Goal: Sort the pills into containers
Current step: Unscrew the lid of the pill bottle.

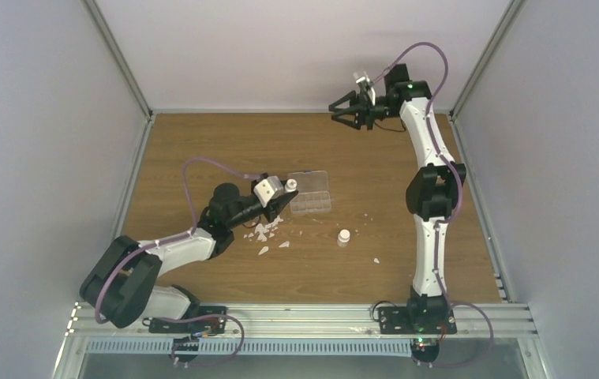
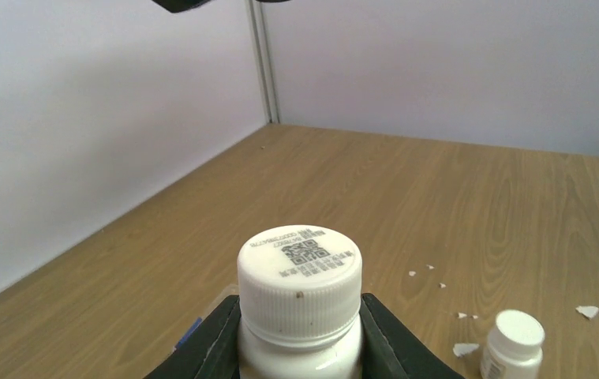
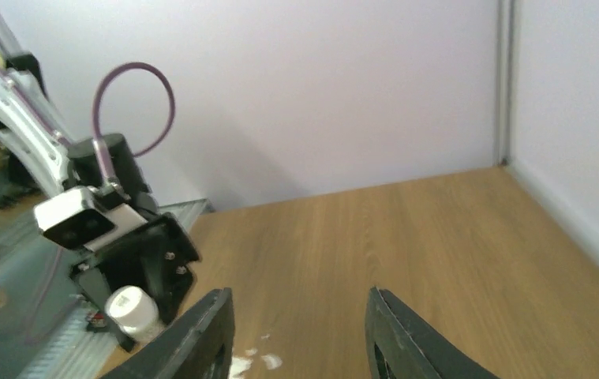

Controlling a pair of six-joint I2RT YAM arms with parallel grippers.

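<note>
- The clear plastic organiser box [image 1: 312, 193] lies flat on the wooden table [image 1: 225, 142], roughly mid-table. Its small compartments show only faintly from above.
- The pills are too small to make out in any view, so I cannot tell whether any lie in or around the organiser box.
- The left gripper [image 1: 283, 199] sits just beside the organiser box, at its left short edge. Its fingers [image 2: 219, 335] are partly spread and clamped on either side of a capped white vial [image 2: 300, 272].
- This vial stands upright in the grip. Its ribbed cap is on and carries a printed code label on top.
- The right gripper [image 1: 344, 116] is well apart from the organiser box, past its far side and off to the right, raised above the table close to the back wall [image 1: 296, 47]. Its fingers [image 3: 201, 335] are spread wide with nothing between them.
- A second small white vial [image 1: 344, 237] stands upright and capped on the table near the organiser box, on the side toward the arm bases and slightly right.
- White flakes [image 1: 263, 231] are scattered on the table near the organiser box's left near corner. A few more lie apart from it, beyond the standing vial.
</note>
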